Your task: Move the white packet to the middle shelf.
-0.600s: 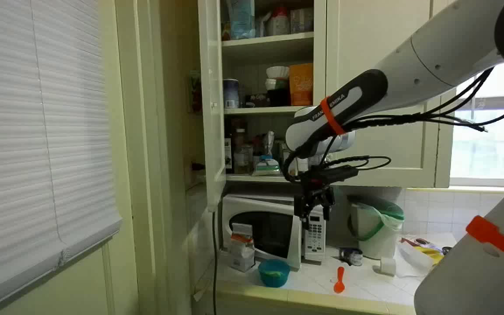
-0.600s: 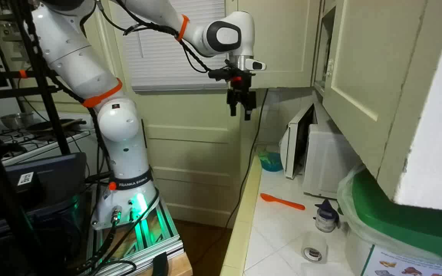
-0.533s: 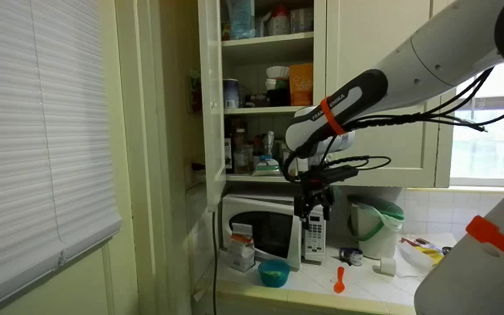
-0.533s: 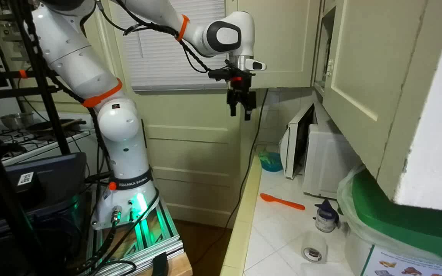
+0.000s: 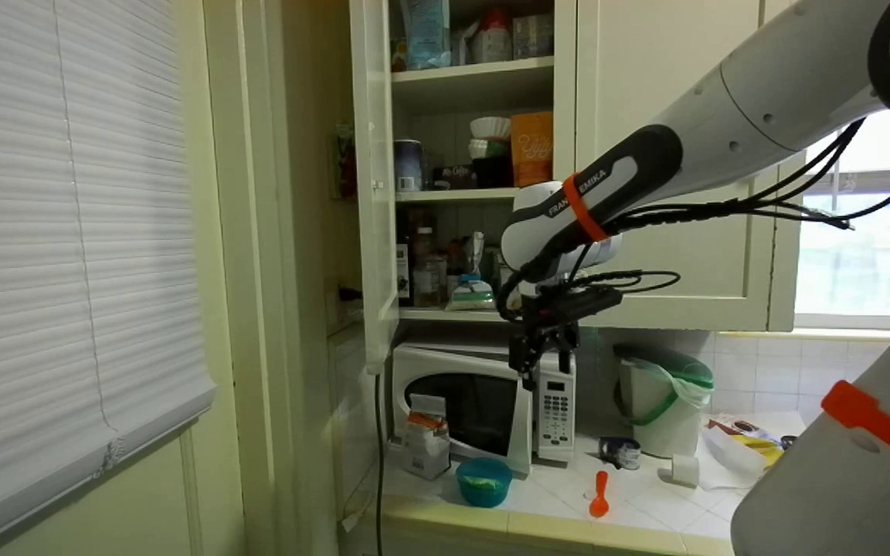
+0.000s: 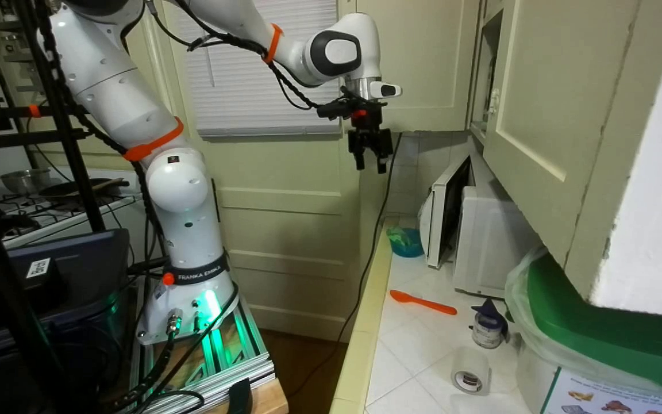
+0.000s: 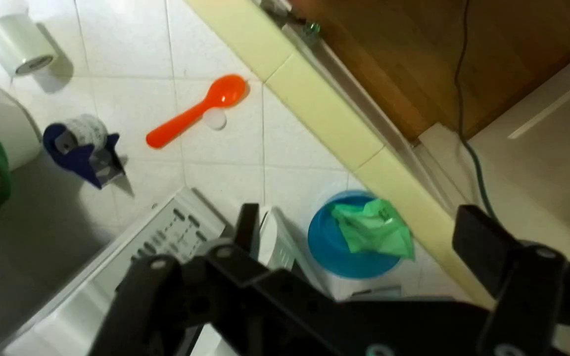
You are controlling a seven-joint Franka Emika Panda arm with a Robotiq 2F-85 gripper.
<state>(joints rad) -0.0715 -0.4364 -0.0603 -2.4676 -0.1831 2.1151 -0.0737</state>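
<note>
The white packet [image 5: 426, 449], with an orange band and a grey top, stands upright on the counter in front of the microwave in an exterior view. In the wrist view it is mostly or wholly hidden behind the gripper body. The middle shelf [image 5: 456, 195] is the cream board in the open cupboard, above the tier with dark bottles. My gripper [image 5: 547, 376] hangs in front of the microwave, well above and to the right of the packet. It also shows in an exterior view [image 6: 370, 167] and in the wrist view [image 7: 359, 225]. Its fingers are wide apart with nothing between them.
The microwave [image 5: 555, 417] has its door ajar. A blue bowl [image 5: 484, 483] with a green wrapper sits beside the packet. The cupboard door [image 5: 374, 193] stands open. A blue can [image 5: 408, 164], a cups stack [image 5: 490, 139] and an orange pouch [image 5: 531, 147] occupy the middle shelf.
My gripper has risen slightly, tilted a little and shifted towards the counter and the packet's side. It stays open. The packet and other objects have not moved.
</note>
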